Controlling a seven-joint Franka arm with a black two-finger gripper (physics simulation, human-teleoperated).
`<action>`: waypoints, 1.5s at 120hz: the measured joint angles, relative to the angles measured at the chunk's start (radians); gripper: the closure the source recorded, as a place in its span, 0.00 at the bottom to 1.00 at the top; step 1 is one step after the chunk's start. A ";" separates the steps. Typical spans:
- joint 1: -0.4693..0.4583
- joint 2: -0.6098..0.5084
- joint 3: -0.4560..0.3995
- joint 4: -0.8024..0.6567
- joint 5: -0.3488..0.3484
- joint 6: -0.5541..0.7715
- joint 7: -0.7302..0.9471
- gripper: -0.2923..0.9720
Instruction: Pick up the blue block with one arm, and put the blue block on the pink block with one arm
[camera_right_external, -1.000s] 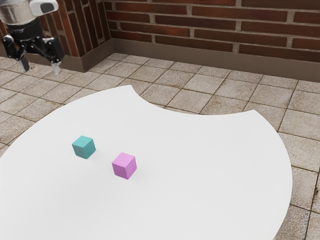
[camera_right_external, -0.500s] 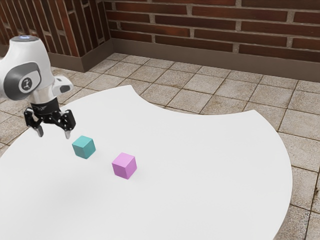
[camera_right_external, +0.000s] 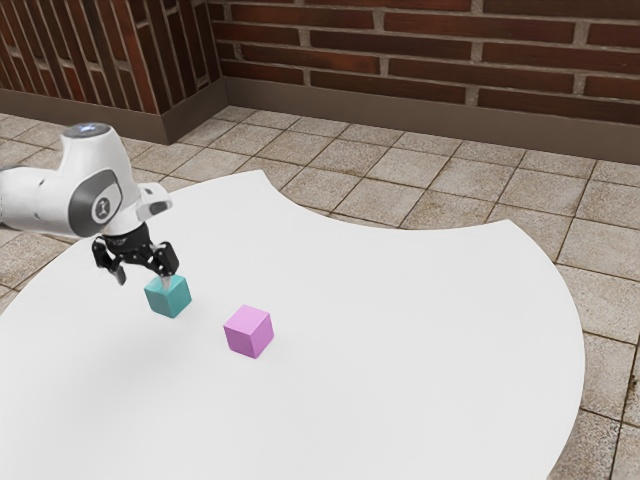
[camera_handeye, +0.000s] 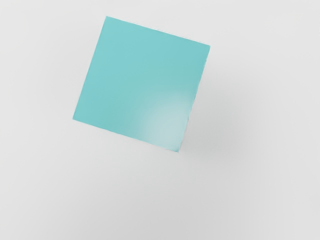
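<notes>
The blue block (camera_right_external: 169, 297), teal in colour, rests on the white table (camera_right_external: 400, 340) toward the exterior view's left. My gripper (camera_right_external: 142, 274) hangs open just above and slightly left of it, fingertips near its top edge, not gripping it. From the wrist camera the blue block (camera_handeye: 142, 82) appears as a large tilted square close under my hand. The pink block (camera_right_external: 248, 331) sits on the table a short way to the exterior view's right of the blue one, apart from it.
The white table has a curved far edge, with tiled floor (camera_right_external: 480, 170) beyond it and a brick wall (camera_right_external: 420, 60) behind. My white arm (camera_right_external: 60, 195) reaches in from the exterior view's left.
My hand has come down and moved to the exterior view's right, from high at the upper left to just above the blue block. Both blocks stay where they were.
</notes>
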 joint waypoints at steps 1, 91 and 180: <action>0.000 0.005 0.000 0.004 -0.001 0.003 0.003 0.23; 0.049 0.245 0.001 0.199 -0.115 0.099 0.347 0.23; 0.048 0.361 0.000 0.244 -0.194 0.111 0.506 0.23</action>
